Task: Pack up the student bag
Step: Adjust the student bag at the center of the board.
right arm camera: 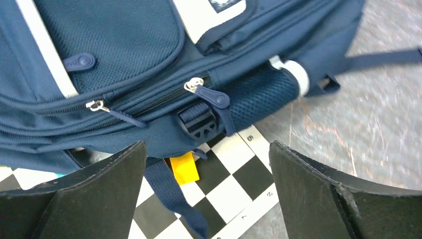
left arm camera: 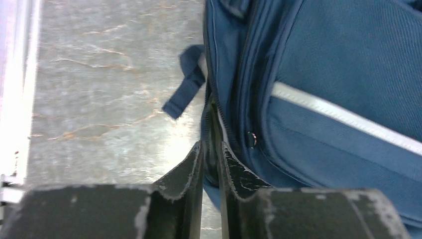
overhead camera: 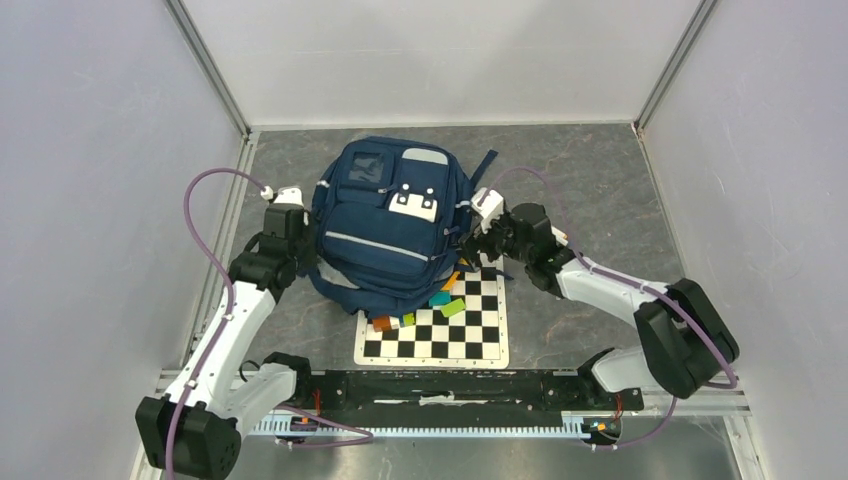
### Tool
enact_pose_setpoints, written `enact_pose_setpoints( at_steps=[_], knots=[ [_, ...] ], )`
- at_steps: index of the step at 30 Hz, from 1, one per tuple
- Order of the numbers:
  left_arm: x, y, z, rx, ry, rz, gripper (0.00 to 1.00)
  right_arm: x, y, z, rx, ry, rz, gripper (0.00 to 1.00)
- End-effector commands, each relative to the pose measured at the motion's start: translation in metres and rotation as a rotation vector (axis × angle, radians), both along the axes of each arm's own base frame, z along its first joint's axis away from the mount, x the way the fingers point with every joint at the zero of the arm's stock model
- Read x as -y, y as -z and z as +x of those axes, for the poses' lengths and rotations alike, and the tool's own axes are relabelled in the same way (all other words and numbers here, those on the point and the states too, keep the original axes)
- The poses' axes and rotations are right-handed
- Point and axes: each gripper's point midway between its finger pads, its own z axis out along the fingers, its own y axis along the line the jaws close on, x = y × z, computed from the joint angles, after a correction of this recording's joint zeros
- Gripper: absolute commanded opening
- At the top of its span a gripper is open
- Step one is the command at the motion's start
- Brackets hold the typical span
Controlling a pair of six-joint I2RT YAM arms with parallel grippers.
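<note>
Left fingers (left arm camera: 189, 172) pinch the student bag (overhead camera: 385, 230) at its side, right fingers (right arm camera: 107, 186) spread wide over checkerboard (right arm camera: 234, 181) and yellow block (right arm camera: 183, 168).

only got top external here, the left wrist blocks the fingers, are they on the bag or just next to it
Observer: On it. In the left wrist view the left fingers stand almost together, pinching a thin seam edge at the side of the student bag.
Operator: ok and the right ones, holding anything
Observer: No. The right wrist view shows the right fingers spread wide and empty, with a zip pull on the bag's side just ahead of them.
</note>
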Motion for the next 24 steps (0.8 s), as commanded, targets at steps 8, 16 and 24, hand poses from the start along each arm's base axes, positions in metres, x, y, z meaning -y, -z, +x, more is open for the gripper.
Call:
enact_pose_setpoints(
  at_steps=[8, 16, 24],
  knots=[
    [-0.034, -0.027, 0.014, 0.135, -0.144, 0.079, 0.66, -0.029, 0.033, -0.004, 0.01, -0.33, -0.153, 0.79],
    [0.039, -0.019, 0.011, 0.094, 0.13, -0.235, 0.78, -0.023, 0.04, -0.018, -0.011, -0.335, -0.108, 0.75],
    [0.11, -0.042, -0.005, 0.19, 0.496, -0.45, 0.81, -0.013, 0.042, -0.008, 0.01, -0.267, -0.081, 0.73]
  ],
)
